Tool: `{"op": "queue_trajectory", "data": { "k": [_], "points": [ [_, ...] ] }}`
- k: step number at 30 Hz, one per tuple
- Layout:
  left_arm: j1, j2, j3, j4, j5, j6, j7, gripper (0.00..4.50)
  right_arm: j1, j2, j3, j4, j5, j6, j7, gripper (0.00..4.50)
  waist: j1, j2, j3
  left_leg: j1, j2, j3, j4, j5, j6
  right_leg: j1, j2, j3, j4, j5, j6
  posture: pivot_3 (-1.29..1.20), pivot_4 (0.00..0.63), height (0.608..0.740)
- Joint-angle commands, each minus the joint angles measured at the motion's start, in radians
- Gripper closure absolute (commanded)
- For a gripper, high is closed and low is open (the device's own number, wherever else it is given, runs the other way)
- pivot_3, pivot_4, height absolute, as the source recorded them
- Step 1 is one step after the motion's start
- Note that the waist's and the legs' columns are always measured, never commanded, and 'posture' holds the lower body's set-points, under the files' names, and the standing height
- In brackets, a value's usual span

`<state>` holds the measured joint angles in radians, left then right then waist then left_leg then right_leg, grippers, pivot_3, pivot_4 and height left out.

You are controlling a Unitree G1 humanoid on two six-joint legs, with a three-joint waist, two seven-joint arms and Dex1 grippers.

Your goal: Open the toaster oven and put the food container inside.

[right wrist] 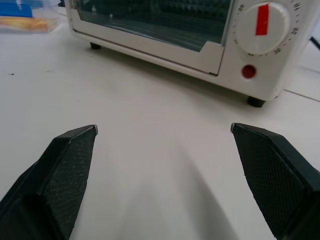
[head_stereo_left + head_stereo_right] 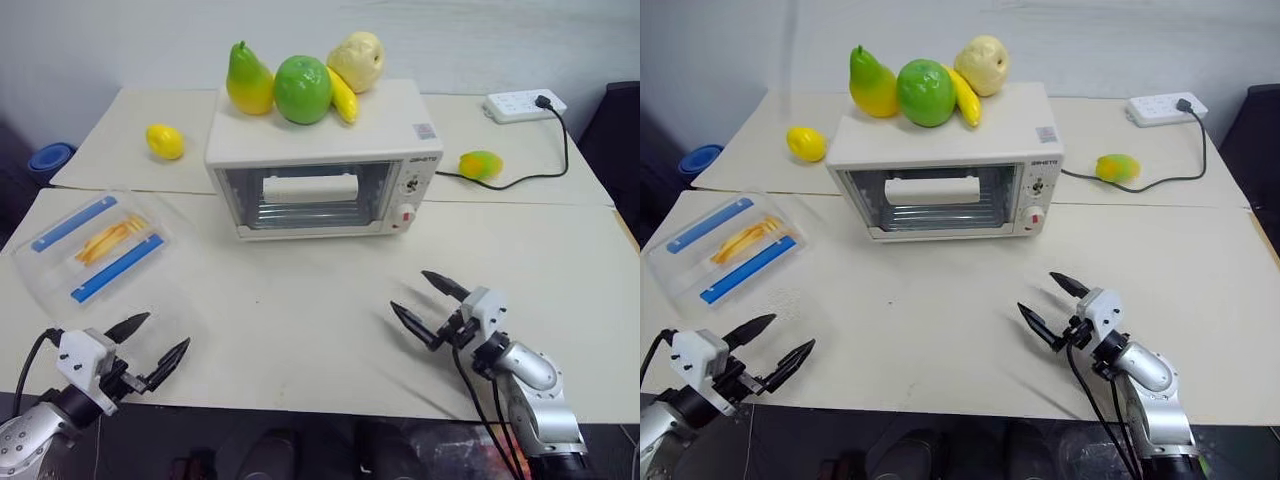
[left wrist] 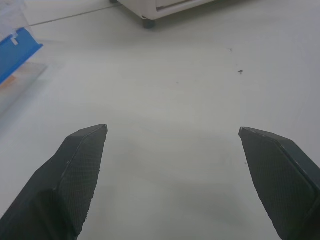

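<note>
Head views: The toaster oven (image 2: 325,160) stands at the middle of the table (image 2: 300,300), toward the back, with its glass door closed and the white bar handle (image 2: 310,187) horizontal across the door. Plastic fruit rests on the oven roof: a pear (image 2: 248,80), a green apple (image 2: 302,89), a banana (image 2: 343,97) and a pale fruit (image 2: 357,60). The food container (image 2: 95,248) lies on the table to the robot's left of the oven, well apart from it, lid on, with both blue clip strips and the yellow-orange food visible. The left gripper (image 2: 148,345) hovers near the table's front edge, below the container, jaws spread wide and empty. The right gripper (image 2: 428,305) hovers over the table in front of the oven's knob side, jaws likewise spread wide and empty.

Left wrist view: Both fingertips (image 3: 82,150) stand far apart over bare table. A corner of the container (image 3: 17,47) and one oven foot (image 3: 146,22) lie ahead.

Right wrist view: The fingertips (image 1: 75,150) are wide apart with nothing between them. The lower door edge, the timer knob (image 1: 261,25) and the red indicator lamp (image 1: 247,71) face the gripper.

Task status, as judged: no step is complete. Remaining: pull the door open, grasp the container, place it on the rack.
</note>
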<state>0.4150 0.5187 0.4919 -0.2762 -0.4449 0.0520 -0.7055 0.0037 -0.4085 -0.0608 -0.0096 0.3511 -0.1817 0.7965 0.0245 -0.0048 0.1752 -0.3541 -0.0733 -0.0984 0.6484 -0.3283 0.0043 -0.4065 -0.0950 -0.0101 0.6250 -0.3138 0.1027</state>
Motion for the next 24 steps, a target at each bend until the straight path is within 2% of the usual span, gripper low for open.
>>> {"op": "queue_trajectory", "data": {
  "k": [1,3,7,12,19,24],
  "points": [
    [-0.027,0.018,0.018,-0.045,-0.052,0.033,-0.001,0.00,-0.035,-0.005,0.000,0.012,0.024,-0.003,0.040,0.03,-0.002,0.000,0.000,0.000,0.000,0.000,0.000,0.000,0.000,0.000,0.000,0.000,0.000,0.000,0.000,0.00,0.150,0.740],
    [-0.041,0.040,0.036,-0.078,-0.161,0.118,-0.028,0.00,-0.077,-0.022,0.009,-0.021,0.055,0.052,0.067,0.03,-0.006,0.000,0.000,0.000,0.000,0.000,0.000,0.000,0.000,0.000,0.000,0.000,0.001,0.000,0.000,0.00,0.150,0.740],
    [-0.084,0.182,0.102,-0.099,-0.344,0.251,-0.171,0.00,-0.230,-0.067,0.019,-0.129,0.160,0.278,0.076,0.03,-0.026,0.001,0.001,-0.001,0.001,0.000,0.000,0.000,-0.001,-0.002,0.001,0.000,0.002,0.000,-0.001,0.00,0.150,0.740],
    [-0.210,0.280,0.129,-0.085,-0.470,0.362,-0.202,0.00,-0.429,-0.065,0.042,-0.135,0.205,0.472,0.048,0.03,-0.027,0.002,0.001,0.000,0.002,0.000,-0.001,0.001,-0.002,-0.002,0.001,-0.001,0.002,0.000,-0.002,0.00,0.150,0.740],
    [-0.371,0.272,0.078,-0.087,-0.517,0.438,-0.155,0.00,-0.604,-0.017,0.107,-0.049,0.156,0.516,0.054,0.03,-0.027,0.002,0.001,-0.003,0.001,0.000,0.000,0.000,-0.001,-0.004,0.001,-0.001,0.001,0.000,-0.002,0.00,0.150,0.740],
    [-0.399,0.255,0.064,-0.106,-0.513,0.464,-0.116,0.00,-0.677,0.029,0.164,-0.030,0.141,0.534,0.095,0.03,-0.035,0.002,0.001,-0.003,0.001,0.000,0.000,0.000,-0.001,-0.005,0.001,-0.001,0.002,0.000,-0.002,0.00,0.150,0.740]
  ]
}}
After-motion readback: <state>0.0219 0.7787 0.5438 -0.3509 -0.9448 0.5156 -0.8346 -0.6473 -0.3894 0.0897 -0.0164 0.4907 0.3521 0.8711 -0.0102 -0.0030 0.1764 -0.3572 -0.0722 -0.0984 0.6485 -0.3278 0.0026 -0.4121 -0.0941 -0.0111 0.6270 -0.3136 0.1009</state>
